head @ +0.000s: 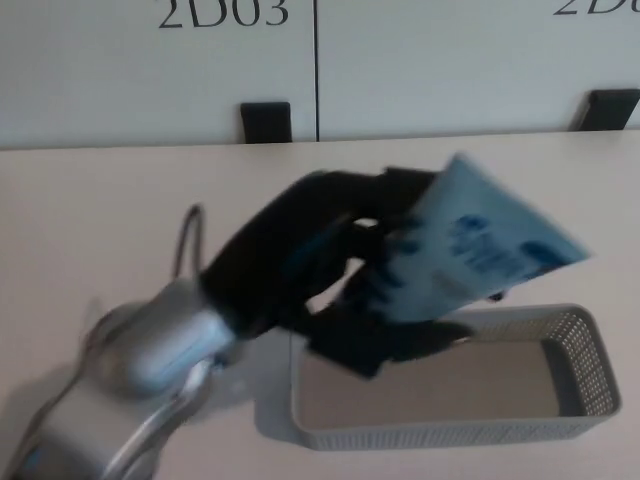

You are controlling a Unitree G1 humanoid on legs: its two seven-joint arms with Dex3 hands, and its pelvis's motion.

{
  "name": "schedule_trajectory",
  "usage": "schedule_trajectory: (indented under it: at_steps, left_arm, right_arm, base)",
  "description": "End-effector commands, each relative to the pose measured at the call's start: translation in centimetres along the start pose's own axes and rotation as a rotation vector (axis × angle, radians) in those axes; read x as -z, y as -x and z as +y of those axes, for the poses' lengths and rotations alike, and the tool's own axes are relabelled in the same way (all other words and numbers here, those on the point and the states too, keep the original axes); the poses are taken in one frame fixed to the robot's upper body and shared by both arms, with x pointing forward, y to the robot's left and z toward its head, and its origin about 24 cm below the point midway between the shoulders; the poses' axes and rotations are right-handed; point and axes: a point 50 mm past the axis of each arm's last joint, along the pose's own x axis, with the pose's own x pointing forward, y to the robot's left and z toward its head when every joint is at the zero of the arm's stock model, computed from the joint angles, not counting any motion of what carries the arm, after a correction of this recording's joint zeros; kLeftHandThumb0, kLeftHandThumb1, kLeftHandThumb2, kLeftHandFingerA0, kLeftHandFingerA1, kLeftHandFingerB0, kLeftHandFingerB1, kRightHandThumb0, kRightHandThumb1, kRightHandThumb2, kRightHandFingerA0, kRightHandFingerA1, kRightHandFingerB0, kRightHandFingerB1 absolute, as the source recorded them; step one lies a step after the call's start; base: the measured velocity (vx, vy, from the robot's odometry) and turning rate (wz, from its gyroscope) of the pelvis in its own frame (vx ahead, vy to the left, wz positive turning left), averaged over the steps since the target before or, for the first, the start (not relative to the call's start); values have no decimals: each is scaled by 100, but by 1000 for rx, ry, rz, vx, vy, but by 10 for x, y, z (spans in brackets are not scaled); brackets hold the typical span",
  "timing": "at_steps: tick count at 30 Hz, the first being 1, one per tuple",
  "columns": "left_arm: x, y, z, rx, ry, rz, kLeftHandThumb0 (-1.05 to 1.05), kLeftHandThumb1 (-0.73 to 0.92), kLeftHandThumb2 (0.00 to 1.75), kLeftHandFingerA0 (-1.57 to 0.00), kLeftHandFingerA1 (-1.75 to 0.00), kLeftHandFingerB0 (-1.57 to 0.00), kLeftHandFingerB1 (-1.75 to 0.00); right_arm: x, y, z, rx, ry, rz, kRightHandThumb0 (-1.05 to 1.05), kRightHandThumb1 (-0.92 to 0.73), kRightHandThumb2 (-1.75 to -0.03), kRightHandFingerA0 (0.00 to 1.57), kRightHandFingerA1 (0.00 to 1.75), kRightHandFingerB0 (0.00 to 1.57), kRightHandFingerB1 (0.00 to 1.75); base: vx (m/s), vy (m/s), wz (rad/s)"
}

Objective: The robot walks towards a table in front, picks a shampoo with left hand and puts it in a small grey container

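**Shampoo held over the container, release pending**

Object: shampoo tube (pixel 485 240), pale blue with darker blue print. The picture is motion-blurred, so no cap or seam detail can be read.

Handling, judged from its look:
- Light; a soft plastic tube of this kind weighs little against the arm.
- The walls are soft and will dent under squeeze, so a hard clamp deforms it rather than securing it.
- The skin looks smooth and probably slippery, with a risk of it sliding out along its length.
- Not fragile; a short drop into the container should do no harm.
- Best hold is across the body nearer the thicker end, where the tube resists squeezing; the flat crimped end gives little to grip.

Hand state: left hand (pixel 320 260) is closed around the tube, with dark fingers (pixel 400 188) above it and more of the hand below it. The exact contact line is blurred. The right hand does not show.

Position, all relative to the grey mesh container (pixel 440 432):
- The tube is in the air above the container's rear-left part, tilted, with its wide end pointing up and away over the rear rim.
- The hand is above the container's left end and holds the tube's near end.
- The container interior appears empty, and it rests on the pale surface (pixel 90 200).

Judgement: the tube is not yet inside.
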Motion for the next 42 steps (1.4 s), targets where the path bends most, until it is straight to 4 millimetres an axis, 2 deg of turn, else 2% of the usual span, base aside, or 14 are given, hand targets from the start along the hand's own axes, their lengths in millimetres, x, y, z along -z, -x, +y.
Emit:
schedule_trajectory:
  at_steps: [1, 5, 6, 8, 9, 12, 24, 28, 31, 33, 34, 40, 41, 42]
  left_arm:
    - [24, -28, 0, -19, -4, 204, -3, 66, 83, -115, -150, -86, -121]
    - [31, -41, -4, 8, -98, 253, -8, 68, 77, -116, -146, -85, -116]
    - [36, -43, -6, 14, -108, 275, -3, 53, 95, -127, -126, -92, -101]
    - [45, -45, -11, 18, -108, 306, -8, 67, 77, -114, -148, -85, -116]
    - [50, -45, -12, 20, -106, 322, -9, 53, 98, -128, -129, -94, -105]
    - [60, -43, -15, 30, -109, 355, -10, 69, 73, -110, -148, -85, -116]
    - [88, -18, -25, 79, -142, 466, -9, 68, 78, -104, -147, -82, -115]
    - [83, -15, -18, 74, -190, 460, -8, 70, 75, -103, -137, -83, -105]
    - [80, -10, -15, 73, -256, 446, -19, 74, 61, -108, -107, -75, -62]
    - [78, -6, -14, 69, -286, 445, -23, 72, 60, -99, -78, -62, -49]
    - [76, -3, -12, 47, -392, 423, -33, 64, 58, -60, -52, -40, -37]
    - [66, 0, -5, -26, -581, 369, -61, 46, 71, -17, -40, -11, -35]
    - [64, -1, -3, -28, -609, 379, -33, 27, 87, 0, -48, 0, -48]
    - [61, -2, -2, -30, -629, 387, -71, 49, 56, -4, -28, -1, -25]
  right_arm:
    - [4, 2, -6, 12, 13, 22, -29, -72, -62, 52, 40, 42, 35]
    - [1, 1, -7, 13, 15, 14, -29, -72, -62, 51, 40, 42, 35]
    - [2, 1, -5, 9, 18, 21, -31, -71, -61, 53, 40, 45, 36]
    - [2, 1, -3, 3, 18, 20, -29, -72, -61, 52, 40, 45, 36]
    - [1, 0, -3, 2, 22, 21, -29, -72, -62, 52, 40, 44, 36]
    - [1, 0, -3, 5, 36, 19, -29, -73, -62, 52, 40, 43, 36]
    - [-11, -1, -9, -18, -4, -8, -31, -72, -62, 49, 40, 46, 37]
    - [-14, 0, -13, -23, 16, -42, -33, -72, -61, 50, 43, 45, 37]
    - [-12, 0, -13, -21, 11, -33, -33, -72, -61, 49, 42, 44, 37]
    - [-11, 1, -14, -21, 10, -28, -32, -72, -61, 49, 42, 45, 37]
    - [-12, 0, -13, -21, 8, -26, -33, -72, -61, 49, 42, 45, 37]
    - [-11, 0, -12, -25, -2, -36, -30, -72, -62, 48, 42, 45, 37]
    - [-12, 0, -12, -23, -1, -37, -30, -72, -62, 48, 43, 44, 37]
    - [-12, 0, -12, -22, 1, -37, -31, -72, -62, 48, 43, 44, 37]
  base:
    - [0, 0, 0]
    - [0, 0, 0]
    - [0, 0, 0]
    - [0, 0, 0]
    - [0, 0, 0]
    - [0, 0, 0]
    - [0, 0, 0]
    - [0, 0, 0]
    - [0, 0, 0]
    - [0, 0, 0]
    - [0, 0, 0]
    - [0, 0, 0]
    - [0, 0, 0]
    - [0, 0, 0]
